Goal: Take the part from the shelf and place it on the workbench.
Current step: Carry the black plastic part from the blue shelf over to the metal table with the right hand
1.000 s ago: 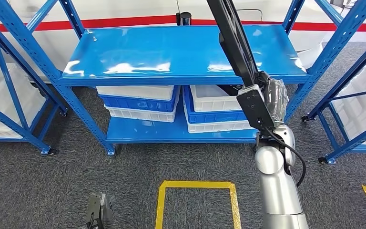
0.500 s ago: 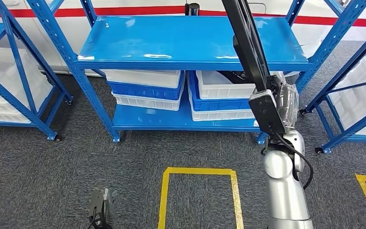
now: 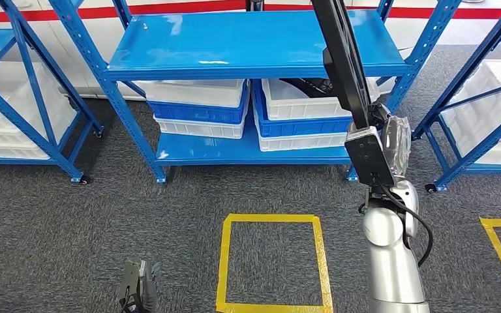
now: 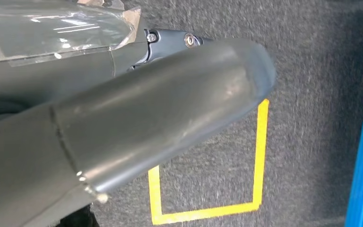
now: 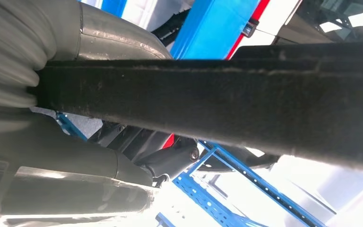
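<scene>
Part [image 3: 339, 59]: long black bar, grasped in right hand [image 3: 391, 140], running across its fingers [image 5: 123, 165]; upper end cut off. Left hand [image 3: 137, 293]: low over floor, finger state unclear.

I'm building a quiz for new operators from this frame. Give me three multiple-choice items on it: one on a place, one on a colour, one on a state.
1. Where are the stacked bins?
A. on the shelf's lower level
B. on the carpet
C. on the top level

2. What colour is the square taped on the floor?
A. red
B. yellow
C. white

3. What is the right hand doing?
A. hanging with nothing in it
B. resting on a bin
C. holding a long black part

Answers: 1 A, they sit under the top board; 2 B, yellow tape on grey carpet; 3 C, the part rises from the hand.
</scene>
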